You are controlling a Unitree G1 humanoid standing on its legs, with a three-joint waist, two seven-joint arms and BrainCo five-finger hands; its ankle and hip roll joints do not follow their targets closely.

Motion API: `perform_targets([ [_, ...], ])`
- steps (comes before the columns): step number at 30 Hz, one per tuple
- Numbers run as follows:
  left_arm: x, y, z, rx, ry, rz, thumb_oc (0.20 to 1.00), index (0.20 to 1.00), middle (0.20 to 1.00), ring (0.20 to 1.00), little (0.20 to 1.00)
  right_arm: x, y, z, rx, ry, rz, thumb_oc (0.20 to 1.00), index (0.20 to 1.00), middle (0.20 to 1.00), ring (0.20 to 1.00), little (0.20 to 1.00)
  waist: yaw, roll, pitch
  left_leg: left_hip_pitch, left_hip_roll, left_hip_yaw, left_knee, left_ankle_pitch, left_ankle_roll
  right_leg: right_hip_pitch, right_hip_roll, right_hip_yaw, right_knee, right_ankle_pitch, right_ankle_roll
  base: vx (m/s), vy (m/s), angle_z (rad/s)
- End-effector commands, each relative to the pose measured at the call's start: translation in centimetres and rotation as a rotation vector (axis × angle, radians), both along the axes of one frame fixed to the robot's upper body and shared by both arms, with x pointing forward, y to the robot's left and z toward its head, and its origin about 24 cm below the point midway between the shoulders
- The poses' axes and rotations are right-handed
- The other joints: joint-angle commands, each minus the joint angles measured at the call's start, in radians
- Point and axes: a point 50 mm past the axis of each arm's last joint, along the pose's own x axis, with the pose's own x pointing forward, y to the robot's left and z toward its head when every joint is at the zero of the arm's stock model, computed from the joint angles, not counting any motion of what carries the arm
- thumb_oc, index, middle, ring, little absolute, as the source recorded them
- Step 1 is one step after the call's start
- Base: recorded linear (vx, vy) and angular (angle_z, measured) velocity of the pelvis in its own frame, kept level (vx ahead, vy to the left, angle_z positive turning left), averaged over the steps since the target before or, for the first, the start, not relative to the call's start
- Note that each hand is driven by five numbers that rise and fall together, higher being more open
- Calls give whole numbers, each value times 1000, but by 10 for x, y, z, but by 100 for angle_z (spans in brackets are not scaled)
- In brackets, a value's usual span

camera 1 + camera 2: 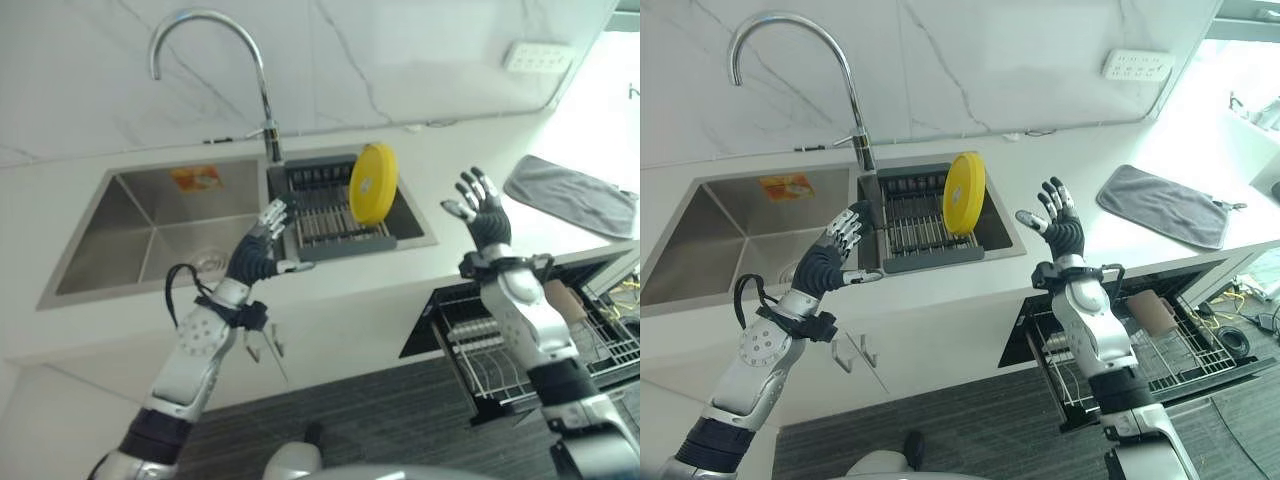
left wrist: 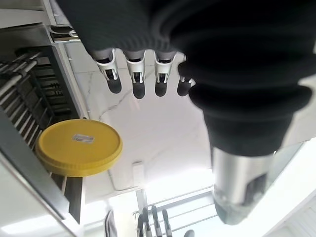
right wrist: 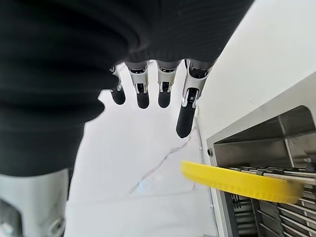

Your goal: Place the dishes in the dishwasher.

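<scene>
The left hand [image 1: 262, 248] hangs over the front edge of the sink [image 1: 130, 225], its fingers loosely straight and holding nothing — the fingertips reach toward the near left corner of the dark dish rack [image 1: 330, 215] without clearly touching it. The right hand [image 1: 482, 210] is raised above the white counter [image 1: 470, 165] to the right of the sink, fingers spread wide and empty, palm turned toward the rack.

Nearest to the robot, low on the right, the dishwasher [image 1: 1200, 300] stands open with its wire basket [image 1: 1160, 355] pulled out; something brown lies in it, too unclear to name.

Further back, the rack sits in the right part of the sink basin. A yellow plate [image 1: 372, 183] stands on edge in it, leaning slightly, between the two hands and touched by neither. In the left wrist view the plate [image 2: 78, 147] shows past the straight fingers [image 2: 138, 74], well apart from them; in the right wrist view its rim [image 3: 237, 180] sits in the rack beyond the outstretched fingers [image 3: 187, 106].

On the counter at the far right lies a grey cloth [image 1: 1165, 205], flat and spread out. Behind the sink rises a curved chrome tap [image 1: 215, 60], and beyond it a marbled wall — with a white socket strip [image 1: 1137, 66] mounted on it.
</scene>
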Motion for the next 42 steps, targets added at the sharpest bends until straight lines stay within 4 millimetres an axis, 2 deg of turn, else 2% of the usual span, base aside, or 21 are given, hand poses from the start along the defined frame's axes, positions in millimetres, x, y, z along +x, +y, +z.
perform_targets([
  [1, 4, -11, 33, -11, -175, -53, 1000, 1000, 1000, 1000, 1000, 9, -1, 58, -2, -199, -7, 1000, 1000, 1000, 1000, 1000, 32, 27, 24, 9, 14, -57, 73, -113, -9, -110, -46, 36, 48, 87, 2, -206, 37, 25],
  [2, 7, -12, 40, -15, -208, -56, 1000, 1000, 1000, 1000, 1000, 12, -3, 68, -12, -225, -9, 1000, 1000, 1000, 1000, 1000, 34, 31, 52, -12, 8, -61, 76, -112, -5, -129, -49, 35, 53, 87, 4, -226, 46, 15],
  [7, 10, -15, 47, -9, -253, -58, 1000, 1000, 1000, 1000, 1000, 17, -8, 81, -18, -268, -20, 1000, 1000, 1000, 1000, 1000, 36, 35, 102, -45, -2, -66, 84, -108, 2, -162, -55, 33, 69, 87, 6, -83, 24, 9],
  [20, 7, -15, 52, -10, -309, -58, 1000, 1000, 1000, 1000, 1000, 21, -18, 117, 1, -381, -91, 1000, 1000, 1000, 1000, 1000, 46, 51, 167, -73, -10, -65, 95, -108, 9, -199, -62, 35, 102, 76, 9, -23, 16, 2],
  [27, 3, -12, 49, 1, -308, -49, 1000, 1000, 1000, 1000, 1000, 16, -17, 120, 11, -408, -78, 1000, 1000, 1000, 1000, 1000, 46, 38, 164, -71, -4, -54, 96, -109, 9, -199, -56, 39, 104, 73, 7, 5, -3, 0],
  [32, 2, -10, 42, 12, -270, -59, 1000, 1000, 1000, 1000, 1000, 15, -15, 115, 3, -380, -56, 1000, 1000, 1000, 1000, 1000, 43, 32, 149, -45, 2, -44, 92, -109, 8, -179, -52, 43, 103, 74, 7, 83, -29, -1],
  [42, 1, -11, 35, 45, -217, -83, 1000, 1000, 1000, 1000, 1000, 19, -3, 111, -22, -345, -32, 1000, 1000, 1000, 1000, 1000, 66, 11, 123, -17, 13, -55, 91, -114, 3, -134, -38, 38, 83, 72, 6, 68, -41, -1],
])
